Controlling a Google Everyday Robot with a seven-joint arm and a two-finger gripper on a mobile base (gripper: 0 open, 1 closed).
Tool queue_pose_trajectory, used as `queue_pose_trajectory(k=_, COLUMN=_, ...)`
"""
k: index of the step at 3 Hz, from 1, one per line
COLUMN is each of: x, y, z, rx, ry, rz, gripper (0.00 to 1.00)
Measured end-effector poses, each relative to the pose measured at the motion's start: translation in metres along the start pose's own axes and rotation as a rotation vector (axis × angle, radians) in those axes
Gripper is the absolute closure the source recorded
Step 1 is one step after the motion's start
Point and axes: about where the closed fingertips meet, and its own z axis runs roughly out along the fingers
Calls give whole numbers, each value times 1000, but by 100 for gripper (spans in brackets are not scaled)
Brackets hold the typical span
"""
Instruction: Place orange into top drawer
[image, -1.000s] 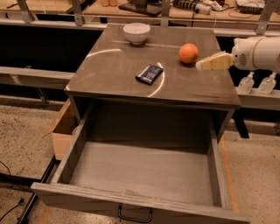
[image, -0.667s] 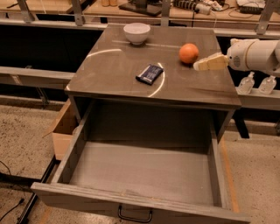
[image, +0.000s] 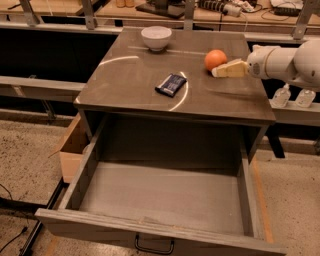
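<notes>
The orange (image: 215, 59) rests on the grey-brown cabinet top (image: 130, 85), at its back right. My gripper (image: 216, 73) reaches in from the right on a white arm. Its cream tip lies low over the top, right beside the orange's lower right side; I cannot tell whether it touches. The top drawer (image: 100, 227) is pulled wide open toward the camera below the cabinet top. Its inside is bare, and its dark pull handle (image: 154, 246) sits at the bottom edge of the view.
A white bowl (image: 156, 37) stands at the back middle of the top. A dark flat packet (image: 171, 84) lies near the middle. A tan cardboard box (image: 75, 147) sits on the floor left of the drawer. Two small bottles (image: 282, 95) stand at the right.
My gripper has moved left across the cabinet top, closing most of the gap to the orange. The orange, bowl, packet and drawer have not moved.
</notes>
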Motion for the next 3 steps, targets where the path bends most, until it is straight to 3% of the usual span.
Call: queue_pose_trajectory(k=3, x=1, y=16, z=57, rx=-55, ry=-10, rz=34, gripper=0)
